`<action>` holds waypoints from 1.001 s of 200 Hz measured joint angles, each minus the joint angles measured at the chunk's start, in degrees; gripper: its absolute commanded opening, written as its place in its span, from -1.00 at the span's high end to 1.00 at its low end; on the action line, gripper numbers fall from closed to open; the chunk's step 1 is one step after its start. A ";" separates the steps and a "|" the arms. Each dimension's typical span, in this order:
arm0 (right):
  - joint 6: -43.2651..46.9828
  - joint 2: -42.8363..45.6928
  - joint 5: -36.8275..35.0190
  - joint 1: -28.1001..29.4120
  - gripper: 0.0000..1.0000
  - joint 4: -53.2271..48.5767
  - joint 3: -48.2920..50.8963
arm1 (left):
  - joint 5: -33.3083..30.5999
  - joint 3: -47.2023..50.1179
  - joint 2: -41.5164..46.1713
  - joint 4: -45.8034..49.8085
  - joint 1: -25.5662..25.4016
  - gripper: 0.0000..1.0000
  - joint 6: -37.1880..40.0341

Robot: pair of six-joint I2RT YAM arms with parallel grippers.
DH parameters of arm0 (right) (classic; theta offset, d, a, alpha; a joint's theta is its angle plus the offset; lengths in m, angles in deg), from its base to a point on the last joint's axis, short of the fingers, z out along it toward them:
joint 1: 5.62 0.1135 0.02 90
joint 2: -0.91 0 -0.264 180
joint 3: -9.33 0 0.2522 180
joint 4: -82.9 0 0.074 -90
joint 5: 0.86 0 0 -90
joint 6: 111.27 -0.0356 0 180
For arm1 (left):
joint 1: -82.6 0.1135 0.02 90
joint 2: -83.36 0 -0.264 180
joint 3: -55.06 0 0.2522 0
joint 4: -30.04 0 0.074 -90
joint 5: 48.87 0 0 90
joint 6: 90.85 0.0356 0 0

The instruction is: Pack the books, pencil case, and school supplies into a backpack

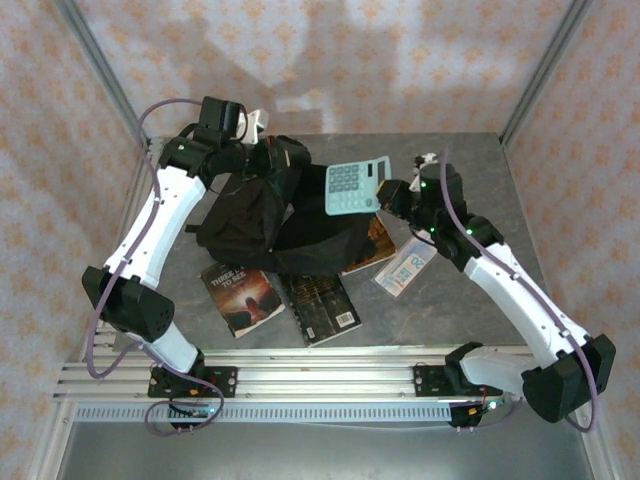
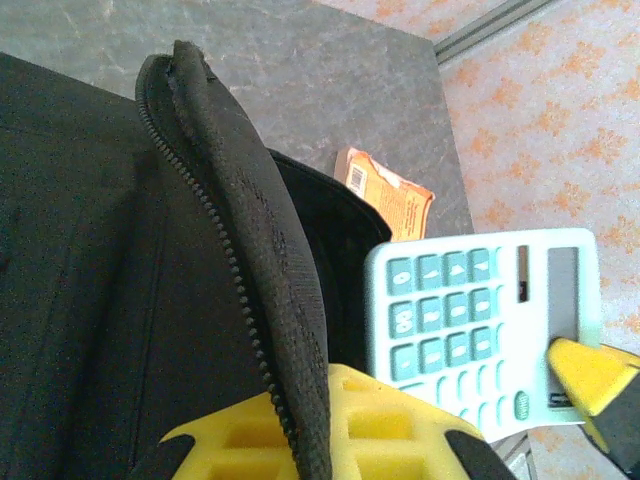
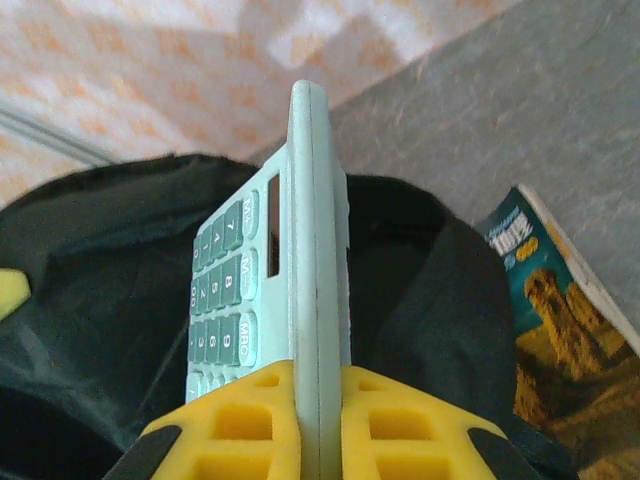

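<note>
**Calculator poised over the open backpack**

Left gripper (image 2: 310,425) is clamped tight on the backpack (image 1: 250,215), its zip rim pinched between the yellow pads and held up. Just past those fingers the mouth gapes. Across now: right gripper (image 3: 320,425) squeezes the calculator (image 1: 352,187) by one edge, and it stands straight out beyond the fingertips, over that mouth. Under the right fingers, a book (image 1: 372,245) sits half beneath the fabric, with the packet (image 1: 405,268) just beside it.

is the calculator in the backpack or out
Out. The right hand grips the calculator by its edge, over the backpack, not inside it.
</note>
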 measured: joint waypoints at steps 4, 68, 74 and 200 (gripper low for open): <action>0.00 -0.24 0.09 0.39 1.00 -0.24 0.00 | 0.11 0.20 0.00 -0.02 0.00 1.00 0.00; -2.21 -7.76 0.76 3.02 1.00 -3.76 -1.81 | 0.98 1.53 0.00 -1.18 -0.37 1.00 -0.44; -2.86 -9.49 0.70 3.39 1.00 -4.68 -2.73 | 0.98 1.53 0.00 -1.18 -0.42 1.00 -0.50; -17.94 -43.69 10.21 8.79 1.00 7.10 -23.30 | 0.50 -10.51 -5.40 1.05 -1.51 1.00 -1.51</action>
